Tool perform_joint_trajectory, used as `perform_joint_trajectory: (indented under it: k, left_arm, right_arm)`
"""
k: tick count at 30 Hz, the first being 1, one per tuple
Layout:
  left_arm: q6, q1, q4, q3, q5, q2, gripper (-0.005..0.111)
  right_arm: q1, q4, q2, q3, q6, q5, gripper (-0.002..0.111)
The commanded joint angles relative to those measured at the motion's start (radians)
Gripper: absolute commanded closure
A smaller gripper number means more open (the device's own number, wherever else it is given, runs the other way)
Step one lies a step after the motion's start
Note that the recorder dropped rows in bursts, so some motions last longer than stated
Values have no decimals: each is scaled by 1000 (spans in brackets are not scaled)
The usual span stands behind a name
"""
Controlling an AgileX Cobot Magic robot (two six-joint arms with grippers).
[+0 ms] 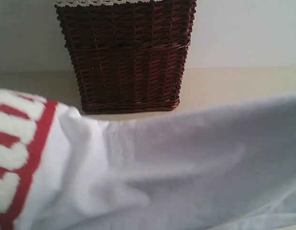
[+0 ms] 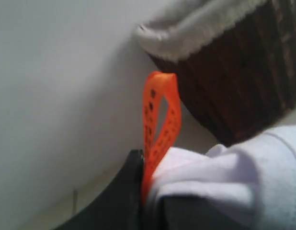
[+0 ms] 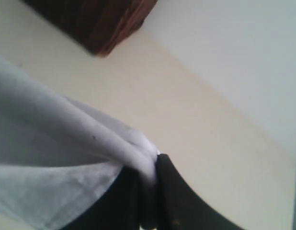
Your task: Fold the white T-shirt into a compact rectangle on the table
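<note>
Garment: white T-shirt [image 1: 167, 163] hung stretched across near table [image 1: 234, 86] | red band [image 1: 40, 139] left, white lettering unreadable | orange tag [image 2: 160, 120] print illegible | left gripper [image 2: 147, 191] pinched cloth beside tag | right gripper [image 3: 150, 177] pinched bunched cloth | wicker basket [image 1: 126, 57] stood far

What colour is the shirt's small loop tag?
Orange tag, dark specks; clearest in the left wrist view.

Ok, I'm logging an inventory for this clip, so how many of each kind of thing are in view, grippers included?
white T-shirt: 1
wicker basket: 1
table: 1
grippers: 2, the left gripper and the right gripper, each shut on the shirt
Total: 5
</note>
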Motion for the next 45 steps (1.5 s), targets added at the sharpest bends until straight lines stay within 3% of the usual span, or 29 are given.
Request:
perform_joint_trajectory:
  k: [1, 6, 10, 15, 18, 21, 26, 31, 33, 40, 43, 45]
  left_arm:
    - [14, 3, 7, 215, -147, 116, 107]
    - [145, 3, 8, 364, -477, 278, 107]
    - [180, 3, 6, 408, -709, 423, 107]
    - [180, 3, 10, 407, -920, 611, 107]
    - [177, 3, 40, 390, -979, 687, 105]
    - [177, 3, 90, 360, -988, 747, 89]
    - [177, 3, 92, 336, -1043, 832, 53]
    - [177, 3, 92, 336, -1109, 870, 46]
    - [177, 3, 92, 336, -1124, 871, 46]
    - [177, 3, 85, 336, -1192, 871, 46]
    - [164, 3, 80, 336, -1219, 868, 49]
    - [91, -4, 80, 336, -1212, 854, 59]
  right_arm:
    - [-4, -68, 162, 180, 5, -151, 108]
    - [-4, -92, 369, 248, 9, -446, 108]
    - [-4, -92, 519, 248, 58, -650, 108]
    - [-4, -116, 695, 246, 65, -777, 108]
    - [-4, -141, 760, 246, 65, -916, 108]
    - [-4, -141, 799, 246, 67, -1053, 106]
    - [-4, -141, 841, 231, 58, -1157, 88]
    - [-6, -141, 861, 195, 58, -1162, 62]
    - [-6, -141, 861, 184, 58, -1160, 58]
    - [-35, -102, 861, 172, 58, -1139, 62]
    - [-35, -63, 861, 172, 58, -1118, 77]
    - [-35, -63, 861, 172, 58, -1105, 91]
